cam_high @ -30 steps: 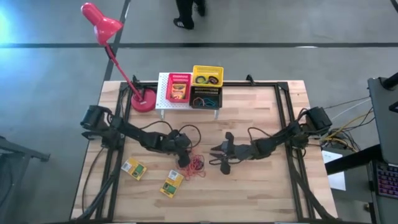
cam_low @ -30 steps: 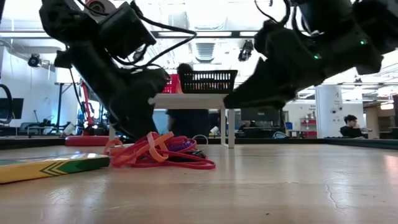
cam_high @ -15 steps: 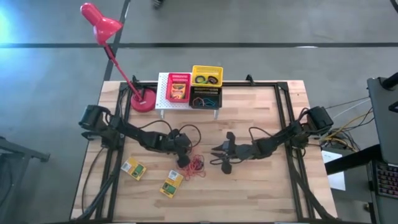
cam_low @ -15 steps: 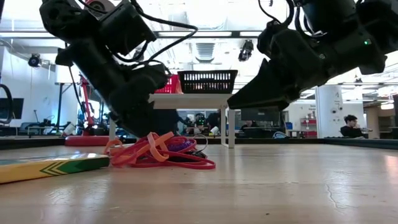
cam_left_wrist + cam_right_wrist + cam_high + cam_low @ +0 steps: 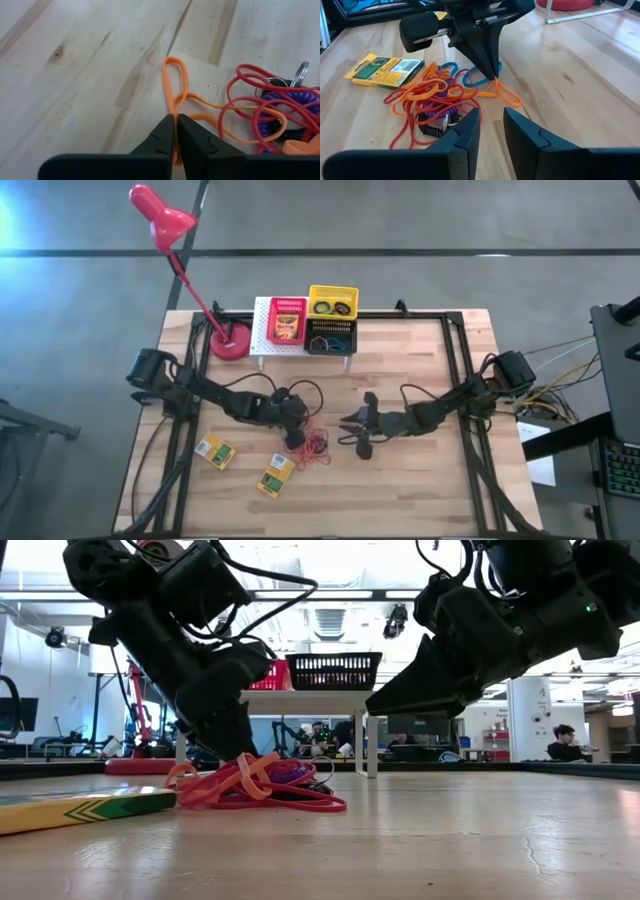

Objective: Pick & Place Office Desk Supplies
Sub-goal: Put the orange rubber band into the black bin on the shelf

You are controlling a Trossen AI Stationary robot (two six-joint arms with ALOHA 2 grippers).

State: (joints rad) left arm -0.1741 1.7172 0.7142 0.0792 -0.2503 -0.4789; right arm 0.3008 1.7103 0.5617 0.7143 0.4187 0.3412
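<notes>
My overhead camera looks straight down on the whole surface (image 5: pixel 420 480). The low one sits at surface height, facing the room. Both wrist cameras sit close, and all four share the rubber band pile (image 5: pixel 315 446).

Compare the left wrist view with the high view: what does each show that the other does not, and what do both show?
Only the left wrist view shows the left gripper pinched shut on a single orange rubber band, and a purple coiled ring in the tangle.

Only the high view shows the right gripper beside the pile, two yellow-and-green boxes, the red, yellow and black baskets on the white rack, and the red lamp.

Both show the rubber band pile on the wooden table.
</notes>
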